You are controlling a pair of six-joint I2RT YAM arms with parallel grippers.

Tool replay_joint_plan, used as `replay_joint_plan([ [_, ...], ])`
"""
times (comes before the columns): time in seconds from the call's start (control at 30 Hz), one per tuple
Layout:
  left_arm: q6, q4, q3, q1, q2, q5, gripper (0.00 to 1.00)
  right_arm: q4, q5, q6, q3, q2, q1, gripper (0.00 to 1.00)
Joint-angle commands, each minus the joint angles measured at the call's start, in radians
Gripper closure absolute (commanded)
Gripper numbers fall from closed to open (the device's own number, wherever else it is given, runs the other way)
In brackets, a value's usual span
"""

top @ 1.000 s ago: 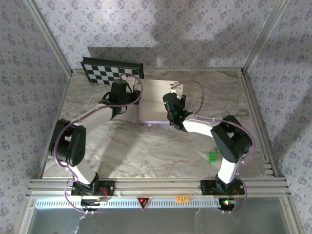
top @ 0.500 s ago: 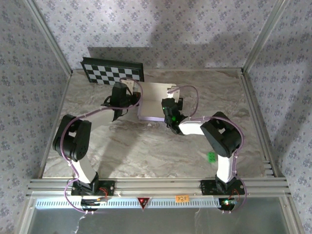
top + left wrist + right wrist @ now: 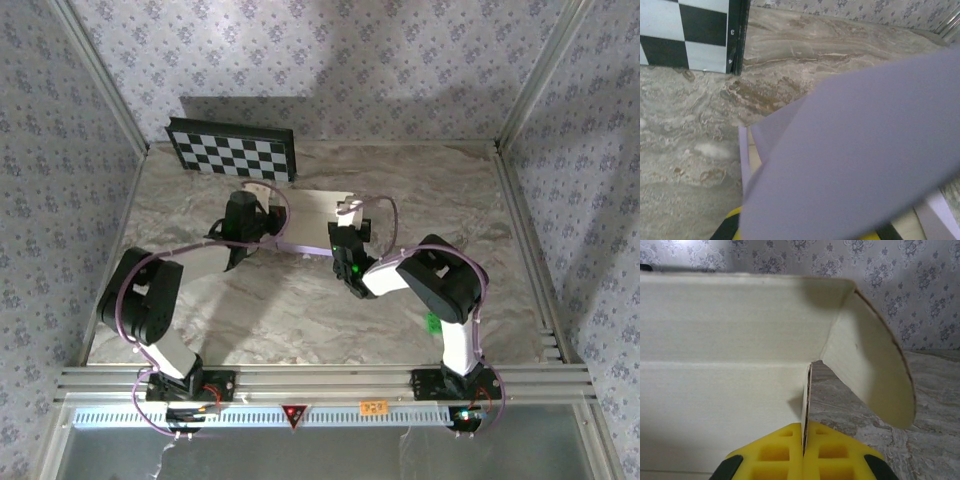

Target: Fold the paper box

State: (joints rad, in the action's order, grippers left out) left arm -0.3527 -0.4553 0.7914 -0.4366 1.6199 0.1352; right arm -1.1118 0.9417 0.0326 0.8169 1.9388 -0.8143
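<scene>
The paper box [image 3: 312, 212] is a pale cardboard sheet held partly folded above the middle of the far half of the table. My left gripper [image 3: 264, 222] is at its left edge. In the left wrist view a lavender panel of the paper box [image 3: 865, 150] covers the jaws, with yellow fingertips [image 3: 732, 222] just showing beneath it. My right gripper [image 3: 345, 234] is at the box's right edge, toward the far corner. In the right wrist view the right gripper [image 3: 804, 440] is shut on a thin upright cardboard edge, beside a cream wall of the paper box [image 3: 720, 365] and a rounded flap [image 3: 875, 370].
A black-and-white checkerboard panel [image 3: 232, 152] leans at the back left, seen close in the left wrist view as well [image 3: 685, 35]. A small green object [image 3: 434, 322] lies near the right arm's base. Marbled table surface [image 3: 300, 310] stretches in front of the box.
Both grippers have drawn back toward the near edge, bringing the box with them. The box now looks shallower from above, its far panel tipped up.
</scene>
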Motion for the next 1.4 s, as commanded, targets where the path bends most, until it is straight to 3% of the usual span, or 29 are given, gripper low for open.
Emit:
replay_joint_plan([
  [0.0,0.013,-0.006,-0.046,-0.037,-0.052,0.012,0.95,-0.083,-0.006,-0.063,-0.033,0.035,-0.043,1.0],
  [0.47,0.042,0.024,-0.175,-0.036,-0.173,-0.038,0.89,-0.234,0.073,-0.129,-0.086,0.117,-0.139,1.0],
  [0.73,0.075,0.209,-0.211,-0.019,-0.43,-0.097,0.6,-0.265,0.052,-0.185,-0.104,0.1,-0.146,1.0],
  [0.9,0.048,0.324,-0.204,0.088,-0.548,-0.092,0.45,-0.24,0.031,-0.169,-0.122,0.077,-0.138,1.0],
  [1.03,0.087,0.314,-0.16,0.162,-0.495,0.02,0.36,-0.222,0.014,-0.141,-0.128,0.069,-0.13,1.0],
  [1.2,0.145,0.288,-0.062,0.174,-0.336,0.142,0.31,-0.195,-0.007,-0.122,-0.125,0.065,-0.125,0.99],
  [1.37,0.161,0.245,0.015,0.176,-0.227,0.162,0.29,-0.179,-0.021,-0.112,-0.123,0.062,-0.122,0.98],
])
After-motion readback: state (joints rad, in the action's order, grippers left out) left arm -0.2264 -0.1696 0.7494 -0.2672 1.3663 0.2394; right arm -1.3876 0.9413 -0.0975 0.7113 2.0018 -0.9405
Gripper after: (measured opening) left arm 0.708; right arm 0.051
